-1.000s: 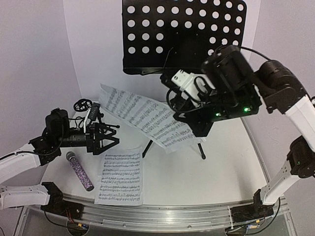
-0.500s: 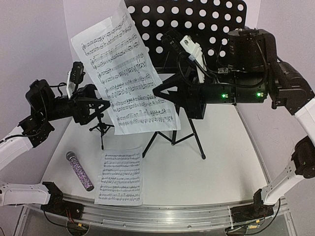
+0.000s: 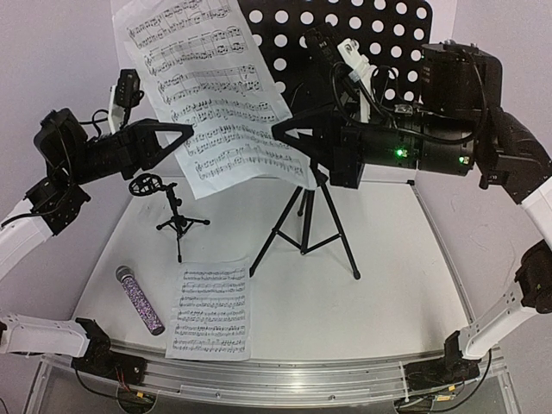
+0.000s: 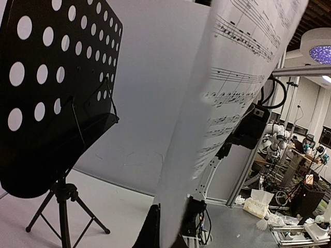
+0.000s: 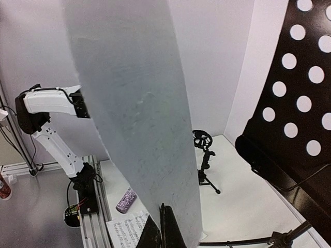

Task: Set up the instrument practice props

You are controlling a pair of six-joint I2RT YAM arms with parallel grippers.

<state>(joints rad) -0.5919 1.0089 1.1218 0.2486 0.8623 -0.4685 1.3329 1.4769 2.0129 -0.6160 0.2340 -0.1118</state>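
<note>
A white sheet-music page (image 3: 207, 95) hangs in the air in front of the black perforated music stand (image 3: 362, 39), which stands on its tripod. My left gripper (image 3: 186, 133) is shut on the page's lower left edge. My right gripper (image 3: 279, 138) is shut on its lower right edge. The left wrist view shows the printed side of the page (image 4: 227, 103) running up from between my fingers, and the right wrist view shows its blank back (image 5: 139, 113). A second page (image 3: 211, 310) lies flat on the table, with the purple glitter microphone (image 3: 141, 299) to its left. The small black mic stand (image 3: 177, 220) stands upright below my left gripper.
The music stand's tripod legs (image 3: 306, 228) spread over the middle of the table, under the held page. White walls close in the back and sides. An aluminium rail (image 3: 276, 379) runs along the near edge between the arm bases.
The page has risen from low in front of the stand to high in the air. My left gripper came up from beside the mic stand and shut on the page's left edge.
</note>
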